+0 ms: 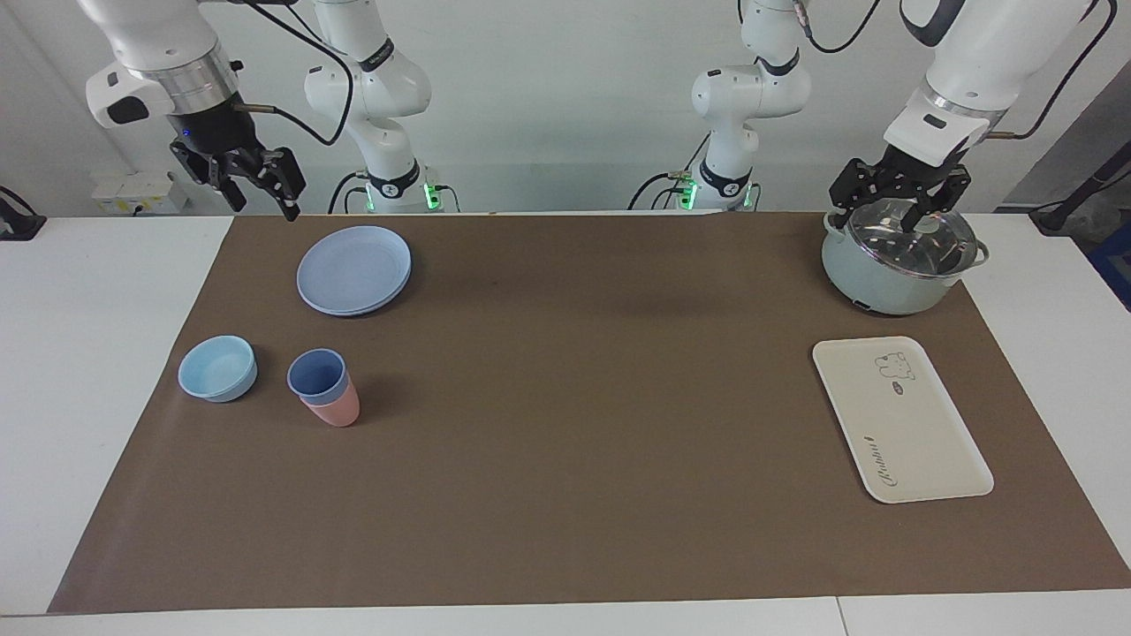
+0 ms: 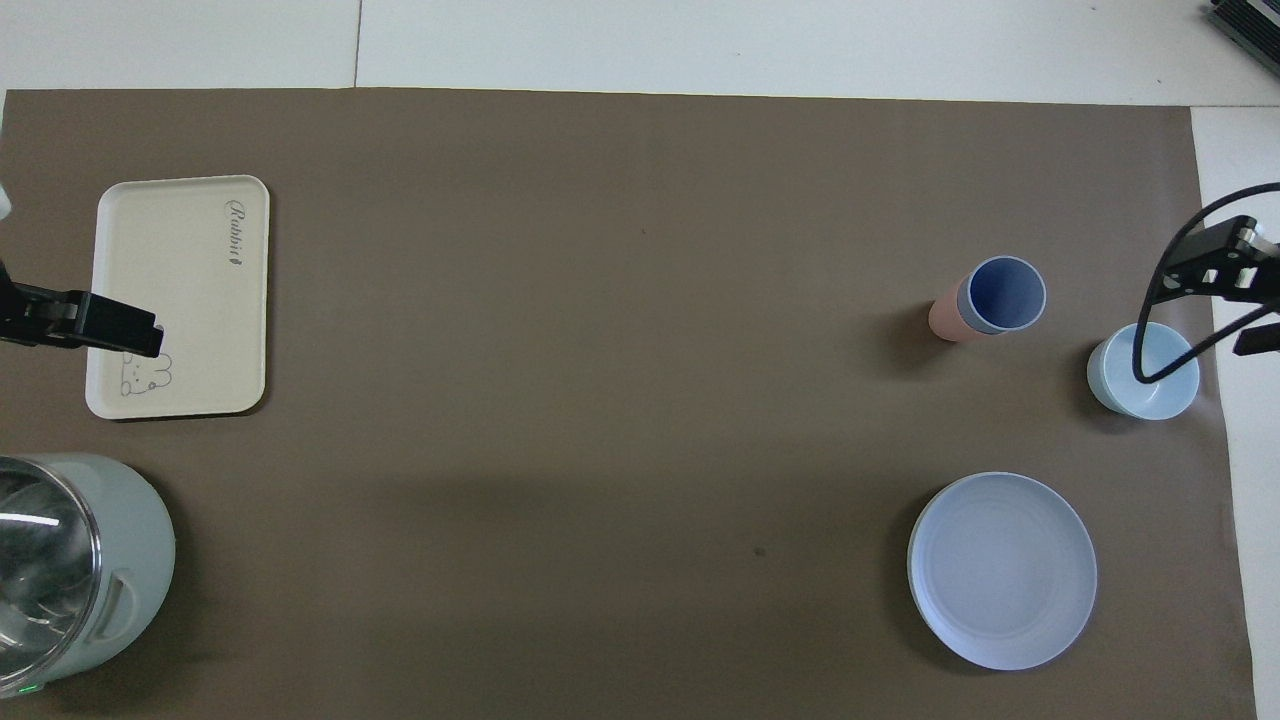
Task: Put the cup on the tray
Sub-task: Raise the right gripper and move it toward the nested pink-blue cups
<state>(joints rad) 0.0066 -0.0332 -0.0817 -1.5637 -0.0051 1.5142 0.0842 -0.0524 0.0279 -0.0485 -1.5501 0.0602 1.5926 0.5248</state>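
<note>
The periwinkle-blue cup (image 1: 316, 373) stands upright, nested inside a salmon-pink cup (image 1: 338, 412), at the right arm's end of the brown mat. It also shows in the overhead view (image 2: 1005, 294). The cream tray (image 1: 901, 424) lies flat and bare at the left arm's end (image 2: 180, 270). My right gripper (image 1: 263, 201) hangs open and empty in the air over the mat's edge, apart from the cup. My left gripper (image 1: 892, 208) is open and empty high above the tray.
A light-blue bowl (image 1: 217, 368) stands beside the cups. A round blue plate (image 1: 354, 268) lies nearer to the robots than the cups. A pale green pot with a glass lid (image 1: 897, 256) stands nearer to the robots than the tray.
</note>
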